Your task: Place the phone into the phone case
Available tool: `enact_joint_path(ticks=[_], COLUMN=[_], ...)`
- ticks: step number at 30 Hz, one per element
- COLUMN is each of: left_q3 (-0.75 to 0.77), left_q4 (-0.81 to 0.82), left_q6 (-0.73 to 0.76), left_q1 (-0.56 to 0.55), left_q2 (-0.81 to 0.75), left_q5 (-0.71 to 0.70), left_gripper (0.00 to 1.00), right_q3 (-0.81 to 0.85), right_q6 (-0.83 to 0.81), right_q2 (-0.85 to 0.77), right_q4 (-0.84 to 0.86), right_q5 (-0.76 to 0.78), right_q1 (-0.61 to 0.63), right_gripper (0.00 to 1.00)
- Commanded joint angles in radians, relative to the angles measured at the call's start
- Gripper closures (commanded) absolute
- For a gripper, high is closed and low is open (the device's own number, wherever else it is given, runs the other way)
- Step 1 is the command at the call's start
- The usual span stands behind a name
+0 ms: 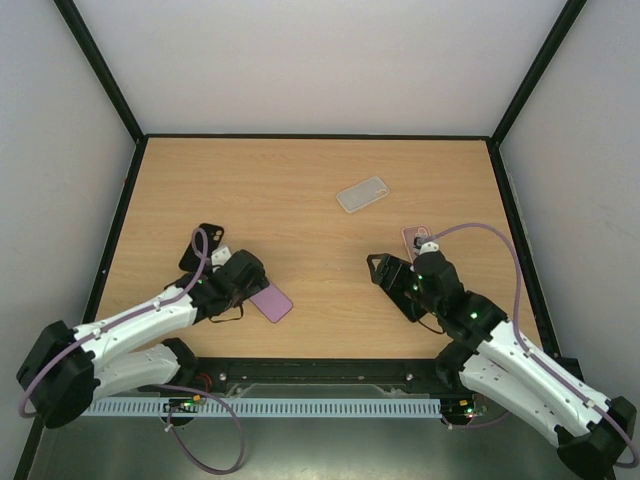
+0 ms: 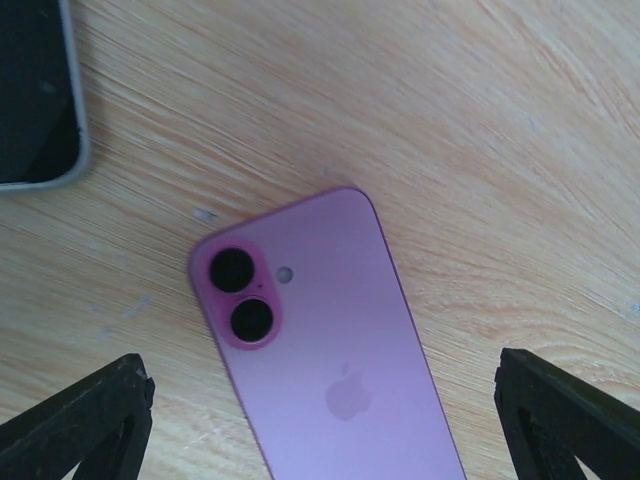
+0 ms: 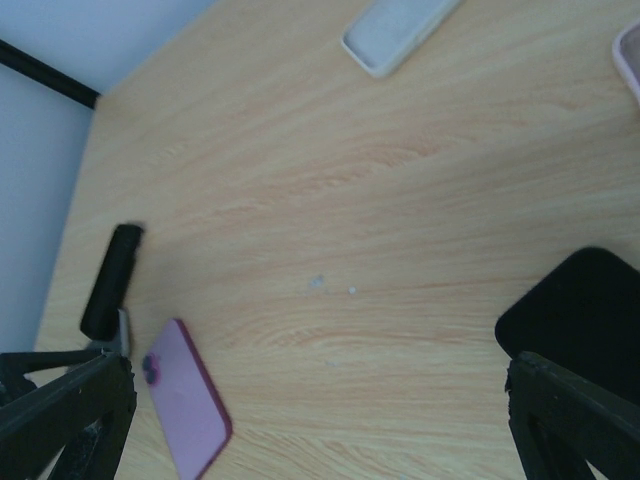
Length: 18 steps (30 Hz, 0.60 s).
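In the top view, the lilac glossy phone (image 1: 271, 301) is seen lying flat on the light wooden table (image 1: 300, 170), at the lower left of the centre, just beside the left gripper (image 1: 250, 287). A black phone case (image 1: 203, 247) lies above that gripper. A translucent whitish phone case (image 1: 362, 194) is found in the upper middle, well apart from the phone. A pink case (image 1: 414, 237) is partly hidden behind the right gripper (image 1: 385, 270).

In the left wrist view, the phone is shown back up, with its two lenses toward the upper left. The left gripper hangs over it with the jaws spread wide, one finger at each lower corner, and nothing is pinched. A dark slab with a grey rim (image 2: 35, 90) is cut by the upper left edge.

In the right wrist view, the right gripper is also spread wide and empty, above bare wood. A black rounded object (image 3: 580, 310) at the right cannot be identified.

The step in hand is judged to be the reach for the phone. Next, the left jaws must be lowered around the long sides of the phone and closed. Which case is meant cannot be told.
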Motion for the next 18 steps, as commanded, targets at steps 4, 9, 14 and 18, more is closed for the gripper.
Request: enact_joint_path(ticks=[4, 9, 14, 18], left_q3=[-0.065, -0.078, -0.084, -0.064], left_q4=[0.171, 0.255, 0.336, 0.427], left_q6=[-0.007, 0.010, 0.014, 0.029], left_q1=[0.008, -0.009, -0.032, -0.040], left_q2=[0.102, 0.179, 0.208, 0.266], left_q5=[0.131, 0.209, 0.198, 0.233], left_gripper=[0.06, 0.07, 0.08, 0.12], right_q3=[-0.013, -0.015, -0.039, -0.052], right_q6=[0.006, 0.003, 0.011, 0.021], right_q2=[-0.004, -0.015, -0.012, 0.001], right_q4=[0.033, 0.026, 0.033, 0.036], right_q5=[-0.056, -0.064, -0.058, -0.087], right_q1=[0.007, 0.008, 0.007, 0.008], right_gripper=[0.01, 0.01, 0.02, 0.06])
